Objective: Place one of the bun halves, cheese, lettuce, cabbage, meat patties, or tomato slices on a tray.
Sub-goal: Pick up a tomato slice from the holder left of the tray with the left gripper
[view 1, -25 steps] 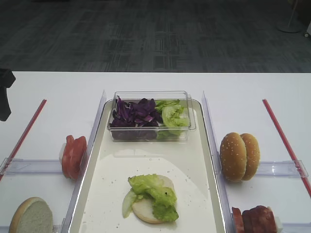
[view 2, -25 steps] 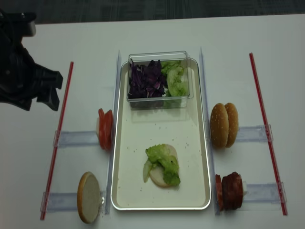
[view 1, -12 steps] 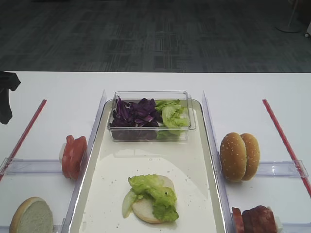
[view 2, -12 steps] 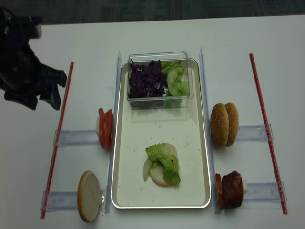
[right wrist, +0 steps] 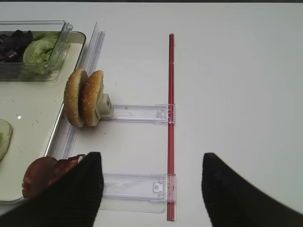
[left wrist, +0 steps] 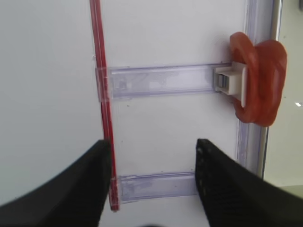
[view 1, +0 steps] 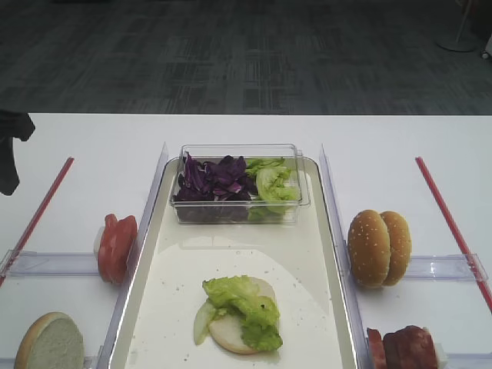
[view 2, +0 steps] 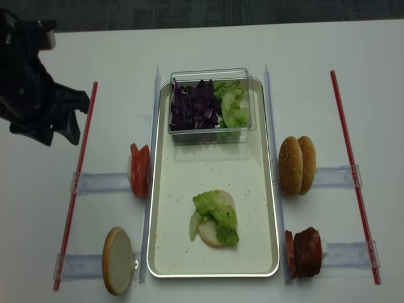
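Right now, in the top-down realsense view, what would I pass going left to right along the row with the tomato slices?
Left red strip → tomato slices → tray → sesame bun halves → right red strip.

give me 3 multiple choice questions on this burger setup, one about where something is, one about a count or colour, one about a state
1. Where are the tomato slices?
A. left of the tray
B. in the clear tub
C. right of the tray

2. How many sesame buns stand right of the tray?
A. one
B. two
C. four

3. What state is the left gripper in?
A. shut on a tomato slice
B. open, holding nothing
C. shut on a bun

Answers:
1. A, they stand on edge by the tray's left rim.
2. B, two stand side by side.
3. B, its fingers are apart with only table between them.
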Motion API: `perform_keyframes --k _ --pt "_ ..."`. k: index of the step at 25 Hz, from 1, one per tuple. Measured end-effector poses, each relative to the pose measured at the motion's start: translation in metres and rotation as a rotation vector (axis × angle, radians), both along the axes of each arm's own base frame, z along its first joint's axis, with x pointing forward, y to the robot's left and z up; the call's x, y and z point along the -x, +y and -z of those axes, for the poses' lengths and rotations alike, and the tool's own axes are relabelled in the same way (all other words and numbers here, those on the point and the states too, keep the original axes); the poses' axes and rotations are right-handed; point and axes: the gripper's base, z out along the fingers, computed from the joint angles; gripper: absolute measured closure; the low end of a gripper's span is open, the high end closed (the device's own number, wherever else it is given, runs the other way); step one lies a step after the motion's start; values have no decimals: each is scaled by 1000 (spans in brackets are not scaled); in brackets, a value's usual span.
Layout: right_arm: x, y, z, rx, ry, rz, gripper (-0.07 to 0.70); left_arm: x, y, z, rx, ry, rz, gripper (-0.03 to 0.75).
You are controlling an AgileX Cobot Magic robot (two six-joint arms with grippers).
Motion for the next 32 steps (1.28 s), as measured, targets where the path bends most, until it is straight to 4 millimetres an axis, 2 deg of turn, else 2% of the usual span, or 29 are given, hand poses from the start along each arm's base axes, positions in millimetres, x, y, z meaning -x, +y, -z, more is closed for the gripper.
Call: perform_keyframes --k 4,17,24,32 --pt "0 0 0 0 0 0 152 0 -10 0 2 -9 27 349" --pt "0 0 0 0 0 0 152 -1 -62 -1 36 -83 83 349" --pt "0 0 0 0 0 0 152 2 -84 -1 53 -105 106 349" --pt "0 0 0 -1 0 2 152 -5 -109 28 39 -16 123 349"
